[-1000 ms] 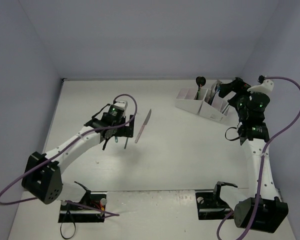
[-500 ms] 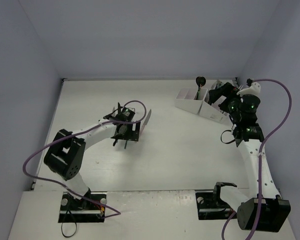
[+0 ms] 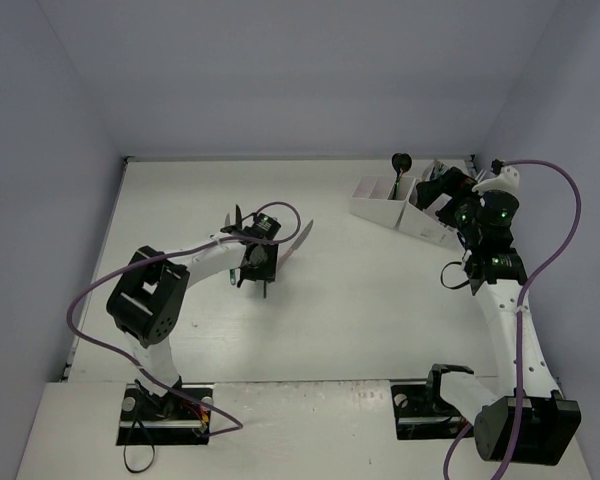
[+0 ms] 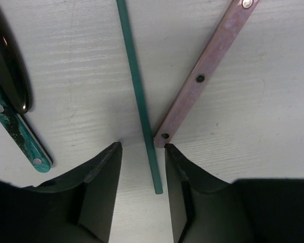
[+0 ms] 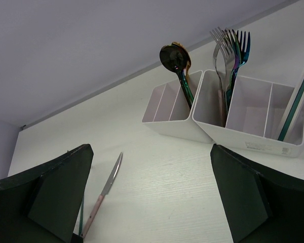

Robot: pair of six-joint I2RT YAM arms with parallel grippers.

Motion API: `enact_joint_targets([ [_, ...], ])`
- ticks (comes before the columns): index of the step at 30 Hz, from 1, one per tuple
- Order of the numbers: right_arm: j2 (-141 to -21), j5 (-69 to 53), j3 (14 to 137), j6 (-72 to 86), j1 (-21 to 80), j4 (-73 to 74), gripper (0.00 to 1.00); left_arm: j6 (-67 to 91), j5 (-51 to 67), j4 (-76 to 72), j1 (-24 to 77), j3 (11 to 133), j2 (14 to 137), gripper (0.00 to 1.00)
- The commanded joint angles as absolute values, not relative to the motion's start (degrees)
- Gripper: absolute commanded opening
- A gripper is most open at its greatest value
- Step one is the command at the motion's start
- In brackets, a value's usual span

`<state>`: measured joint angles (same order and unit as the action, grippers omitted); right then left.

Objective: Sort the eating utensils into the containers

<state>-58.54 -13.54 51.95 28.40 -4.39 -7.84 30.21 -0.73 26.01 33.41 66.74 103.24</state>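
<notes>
- Top view: the left gripper (image 3: pixel 253 278) is hanging beside a pink knife (image 3: pixel 298 240); the right gripper (image 3: pixel 435 187) is hovering by the white containers (image 3: pixel 377 212).
- Left wrist view: its jaws are standing a little apart around a green stick (image 4: pixel 137 86), not squeezing it.
- Right wrist view: the right gripper is gaping wide, holding nothing; forks (image 5: pixel 233 43) are standing in the containers ahead.

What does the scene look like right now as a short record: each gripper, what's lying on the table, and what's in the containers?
Left gripper: open, jaws straddling a green stick flat on the table
Beside it: pink-handled knife, green-handled utensil, black utensil
Right gripper: open, empty, facing the containers
Sorted so far: spoons, forks, leaning stick
</notes>
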Motion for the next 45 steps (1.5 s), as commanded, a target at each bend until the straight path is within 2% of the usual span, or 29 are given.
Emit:
enact_joint_targets([
  [1,-56.87,-13.58,51.86,27.3,-3.65,-11.25,1.0,31.5,-3.91,28.56,33.31,66.34,103.64,0.34],
  [3,-56.87,-13.46,51.86,27.1,-3.46,-11.25,1.0,31.55,-3.95,28.49,33.31,65.81,102.88,0.33],
  [8,-56.95,-13.45,51.77,26.63,-3.17,-11.25,1.0,31.73,-4.05,28.99,33.31,64.78,99.96,0.4],
  [26,-56.69,-13.36,51.15,26.46,-2.9,-11.07,1.0,32.69,-3.02,29.45,35.78,61.36,98.07,0.4],
  [32,-56.95,-13.71,50.98,26.54,-2.9,-11.16,1.0,31.73,-4.04,30.5,36.03,63.55,98.98,0.4],
  [41,-56.74,-13.94,51.2,26.28,-2.77,-11.03,1.0,32.39,-5.1,32.7,35.38,63.37,100.94,0.02],
  [45,-57.28,-14.48,51.63,26.02,-2.25,-10.99,1.0,32.34,-6.59,34.22,34.98,63.11,100.03,0.0],
])
